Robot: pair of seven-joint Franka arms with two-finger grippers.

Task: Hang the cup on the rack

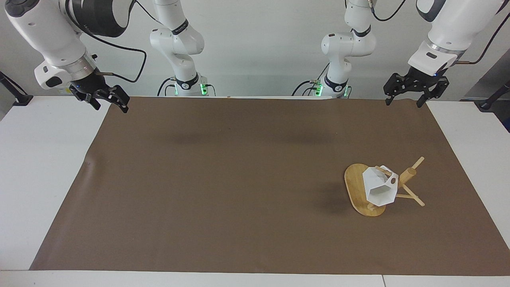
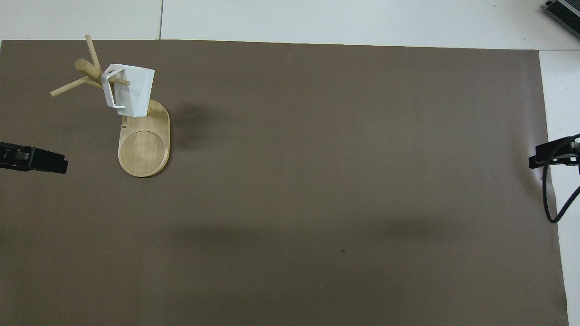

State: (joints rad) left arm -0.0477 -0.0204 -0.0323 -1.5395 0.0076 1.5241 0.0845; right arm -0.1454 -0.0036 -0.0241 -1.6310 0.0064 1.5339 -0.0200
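The white faceted cup [image 1: 380, 189] [image 2: 131, 90] hangs by its handle on a thin peg of the bamboo rack [image 1: 408, 175] [image 2: 144, 149], which stands toward the left arm's end of the brown mat. The cup tilts over the rack's oval base, and no gripper touches it. My left gripper [image 1: 403, 103] [image 2: 45, 161] hangs open and empty over the middle of the mat's end on the left arm's side, well apart from the rack. Over the middle of the mat's edge at the right arm's end, my right gripper [image 1: 112, 105] [image 2: 543, 156] waits open and empty.
A brown mat [image 1: 239, 179] covers most of the white table [image 1: 40, 159]. A black cable [image 2: 550, 199] dangles from the right arm at the mat's edge. A grey device corner [image 2: 564, 11] shows on the table's edge farthest from the robots.
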